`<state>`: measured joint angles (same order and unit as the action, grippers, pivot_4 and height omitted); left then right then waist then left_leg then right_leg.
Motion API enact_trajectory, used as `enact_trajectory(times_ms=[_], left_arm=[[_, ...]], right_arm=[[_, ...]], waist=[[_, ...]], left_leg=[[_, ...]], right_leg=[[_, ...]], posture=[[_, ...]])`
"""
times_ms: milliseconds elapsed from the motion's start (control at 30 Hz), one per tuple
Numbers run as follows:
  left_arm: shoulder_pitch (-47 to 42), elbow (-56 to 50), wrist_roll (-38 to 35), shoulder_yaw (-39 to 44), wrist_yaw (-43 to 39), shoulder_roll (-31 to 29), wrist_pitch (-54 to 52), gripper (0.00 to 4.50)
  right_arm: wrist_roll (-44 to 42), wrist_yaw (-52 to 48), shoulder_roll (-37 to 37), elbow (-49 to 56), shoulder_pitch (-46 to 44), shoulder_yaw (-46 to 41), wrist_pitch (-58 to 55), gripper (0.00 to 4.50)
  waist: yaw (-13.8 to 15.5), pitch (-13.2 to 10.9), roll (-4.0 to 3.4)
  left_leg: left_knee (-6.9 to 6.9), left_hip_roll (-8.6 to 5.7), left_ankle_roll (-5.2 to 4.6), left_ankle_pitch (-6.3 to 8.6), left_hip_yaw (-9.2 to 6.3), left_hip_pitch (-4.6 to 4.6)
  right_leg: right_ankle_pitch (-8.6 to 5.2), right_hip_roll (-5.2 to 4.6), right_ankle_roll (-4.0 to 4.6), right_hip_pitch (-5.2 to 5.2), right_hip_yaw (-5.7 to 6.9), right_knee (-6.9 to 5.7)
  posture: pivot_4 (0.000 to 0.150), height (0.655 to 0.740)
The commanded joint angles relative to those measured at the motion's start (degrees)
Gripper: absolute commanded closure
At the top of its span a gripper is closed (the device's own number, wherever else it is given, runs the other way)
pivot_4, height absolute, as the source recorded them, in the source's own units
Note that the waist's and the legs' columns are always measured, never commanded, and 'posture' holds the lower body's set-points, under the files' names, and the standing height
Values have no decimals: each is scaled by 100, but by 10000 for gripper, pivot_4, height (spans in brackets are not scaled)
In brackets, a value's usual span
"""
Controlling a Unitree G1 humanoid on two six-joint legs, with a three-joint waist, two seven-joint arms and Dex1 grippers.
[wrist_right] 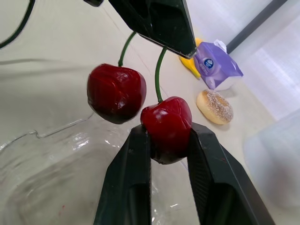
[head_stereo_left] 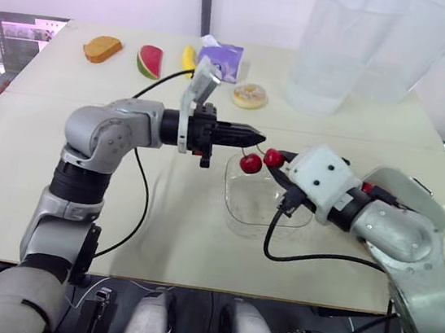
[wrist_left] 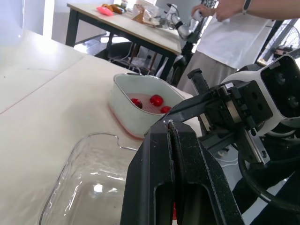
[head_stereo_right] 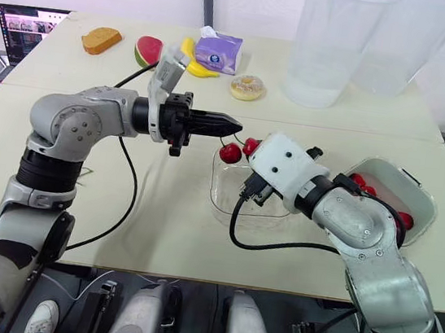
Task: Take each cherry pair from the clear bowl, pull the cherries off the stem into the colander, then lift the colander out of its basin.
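1. The cherry pair (wrist_right: pixel 138 105) hangs in the air just above the clear bowl (head_stereo_right: pixel 220 195). It is two glossy, dark red, rounded fruits touching each other, on thin green stems (wrist_right: pixel 159 70).
2. The left gripper (head_stereo_left: pixel 255 136) reaches in from 9 o'clock, its tapered black fingers (wrist_left: pixel 187 159) pressed flat together on the tops of the stems.
3. The right gripper (wrist_right: pixel 168 129) comes in from 4 o'clock. Its smooth black fingers (wrist_right: pixel 129 187) are a narrow way apart and squeeze one cherry on both sides, while the other cherry dangles free beside it.
4. The bowl is thin, see-through plastic, squarish with rounded corners, and rests on the pale matte table (head_stereo_left: pixel 179 243).
5. At 3 o'clock from the bowl sits the white colander (wrist_left: pixel 126 101), a smooth-walled rounded square with a few loose cherries (wrist_left: pixel 156 100) inside. A thin red edge of the basin (wrist_left: pixel 123 127) shows beneath it.
6. At 12 o'clock, a sugared doughnut (head_stereo_right: pixel 247 88) and a purple packet (head_stereo_right: pixel 218 53) lie well apart from the bowl.
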<state>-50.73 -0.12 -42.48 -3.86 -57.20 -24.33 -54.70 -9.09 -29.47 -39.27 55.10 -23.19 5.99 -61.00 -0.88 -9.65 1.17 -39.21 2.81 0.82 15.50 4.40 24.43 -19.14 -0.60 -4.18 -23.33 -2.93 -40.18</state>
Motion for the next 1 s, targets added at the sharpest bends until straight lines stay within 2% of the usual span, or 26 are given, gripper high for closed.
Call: enact_trajectory(times_ms=[33,133,267,400,500,667,1000], left_arm=[[-160,-79,7,-7,-70,-7,53,45000],[-211,-63,153,-100,-417,-204,283,45000],[-295,29,557,-389,-1627,-833,1145,45000],[-491,323,837,-512,-2399,-1176,1761,45000],[-635,474,766,-392,-2492,-1160,1706,45000],[-612,406,723,-273,-2428,-1133,1584,45000],[-444,92,703,-164,-2149,-1190,1401,45000]], right_arm=[[-331,-36,133,323,-113,-273,-285,15916],[-868,-240,376,378,-205,-781,-824,801],[-2057,-1006,555,95,-649,-2016,-1830,282],[-3150,-1696,373,-566,-1256,-2411,-2579,282],[-3398,-1568,586,-1253,-1836,-2233,-2918,282],[-3280,-1324,461,-1875,-2074,-1545,-2418,282],[-3402,-1238,440,-2372,-2359,-919,-1752,282]], waist=[[0,0,0],[-2,0,0],[-22,0,-1],[-8,-1,-3],[0,-1,-3],[-11,-1,-3],[-21,-1,-3]], left_leg=[[0,0,0,0,0,0],[0,0,0,0,0,0],[3,1,1,0,2,-2],[7,0,-1,0,4,-5],[6,-1,-6,3,2,-5],[6,-1,-12,7,2,2],[6,2,-11,6,2,4]], right_leg=[[0,0,0,0,0,0],[0,0,0,0,0,0],[0,1,0,0,1,0],[-1,1,3,2,3,2],[-1,0,3,5,3,5],[-1,-2,2,-1,1,8],[0,-2,2,-3,1,7]], posture=[[1500,7400],[1500,7400],[1500,7400],[1500,7400],[1500,7400],[1500,7400],[1500,7400]])
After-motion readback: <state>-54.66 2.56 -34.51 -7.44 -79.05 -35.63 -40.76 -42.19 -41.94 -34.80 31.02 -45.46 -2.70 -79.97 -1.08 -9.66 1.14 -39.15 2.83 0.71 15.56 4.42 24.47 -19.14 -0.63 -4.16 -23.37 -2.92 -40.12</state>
